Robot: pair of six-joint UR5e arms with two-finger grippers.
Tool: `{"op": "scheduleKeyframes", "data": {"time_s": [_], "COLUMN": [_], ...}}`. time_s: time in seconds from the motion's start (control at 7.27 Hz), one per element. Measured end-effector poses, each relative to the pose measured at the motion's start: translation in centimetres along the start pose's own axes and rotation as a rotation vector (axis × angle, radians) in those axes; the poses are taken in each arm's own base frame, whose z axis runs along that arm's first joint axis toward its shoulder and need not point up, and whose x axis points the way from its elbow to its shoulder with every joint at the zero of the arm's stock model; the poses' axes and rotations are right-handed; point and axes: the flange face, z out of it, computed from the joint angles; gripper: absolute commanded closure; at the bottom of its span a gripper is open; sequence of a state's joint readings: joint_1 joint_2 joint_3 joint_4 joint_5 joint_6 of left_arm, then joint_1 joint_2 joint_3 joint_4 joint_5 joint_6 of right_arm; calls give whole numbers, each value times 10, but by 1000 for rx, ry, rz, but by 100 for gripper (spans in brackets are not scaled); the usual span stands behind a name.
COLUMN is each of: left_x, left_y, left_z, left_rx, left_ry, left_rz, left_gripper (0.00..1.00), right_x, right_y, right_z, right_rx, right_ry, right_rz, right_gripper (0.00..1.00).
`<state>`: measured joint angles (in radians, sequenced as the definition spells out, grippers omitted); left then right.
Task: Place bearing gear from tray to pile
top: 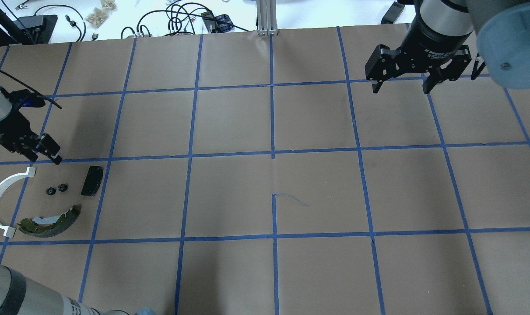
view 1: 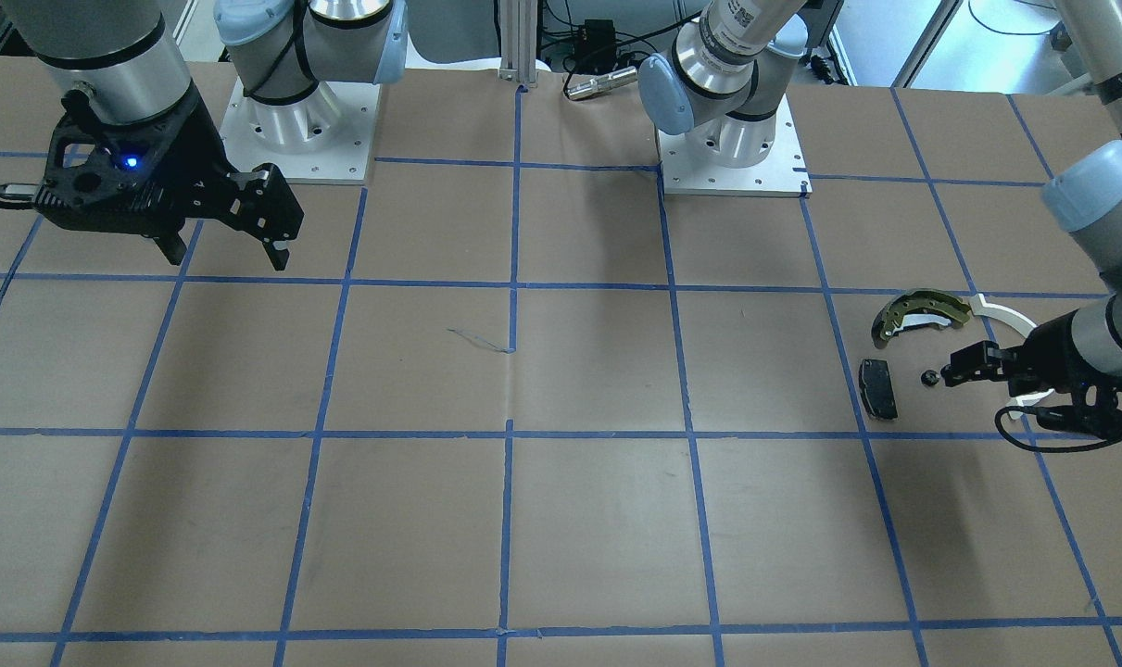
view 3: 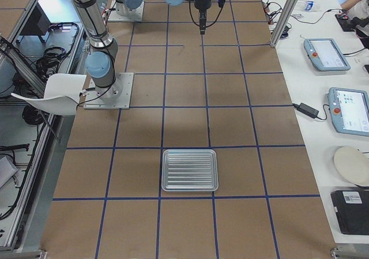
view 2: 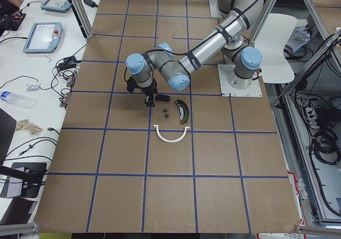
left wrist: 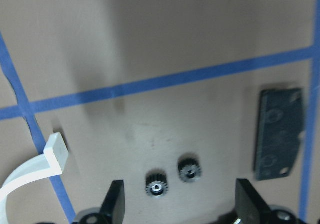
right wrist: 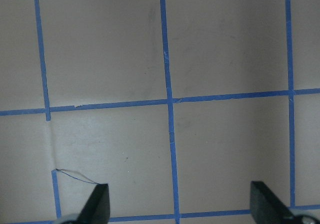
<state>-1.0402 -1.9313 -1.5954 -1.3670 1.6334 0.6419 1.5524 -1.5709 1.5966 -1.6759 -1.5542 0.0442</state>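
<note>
One fixed camera faces the robot across the table point(view 1: 561, 371), looking steeply down; another looks forward from behind its shoulders. Two distant cameras sight along the table from its ends. Both wrist cameras look down, the left very near. Four views share the pile point(top: 62, 188).

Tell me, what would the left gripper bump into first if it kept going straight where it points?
Probably the two small black gears, lying ahead between the open fingers of the left gripper; depth is unclear.
</note>
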Motion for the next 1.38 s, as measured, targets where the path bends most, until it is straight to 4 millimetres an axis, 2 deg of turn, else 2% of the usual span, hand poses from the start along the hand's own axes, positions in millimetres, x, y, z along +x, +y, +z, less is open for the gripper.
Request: {"op": "scheduleKeyframes", "data": {"time_s": [0.14,0.28,0.41,0.55,0.83,1.1,1.24,1.38], "left_x": [32,73,115,154,227,295,322,337], "left_y": [-12,-20,-24,-23,-9,11,23,32], "left_z": [-38,-72,-97,-114,-137,-150,-151,-149], "left_rx": [12,20,31,43,65,80,79,74], "left_ry": [2,-8,-23,-31,-17,-5,-1,-3], "left_rz": [-23,-23,-19,-18,-14,8,17,18], "left_gripper": [0,0,0,0,0,0,0,0], "right_x": [0,0,0,1,1,1,1,1], "right_y": [0,0,0,0,0,-1,-1,-1], "right_z": [0,0,0,0,0,0,0,0], "right_rx": [0,0,2,3,3,3,3,3], "right_ry": [1,1,1,1,1,0,0,1], "right_rz": [-1,-1,-1,0,0,-2,-2,-1], "right_gripper": [0,0,0,0,0,0,0,0]}}
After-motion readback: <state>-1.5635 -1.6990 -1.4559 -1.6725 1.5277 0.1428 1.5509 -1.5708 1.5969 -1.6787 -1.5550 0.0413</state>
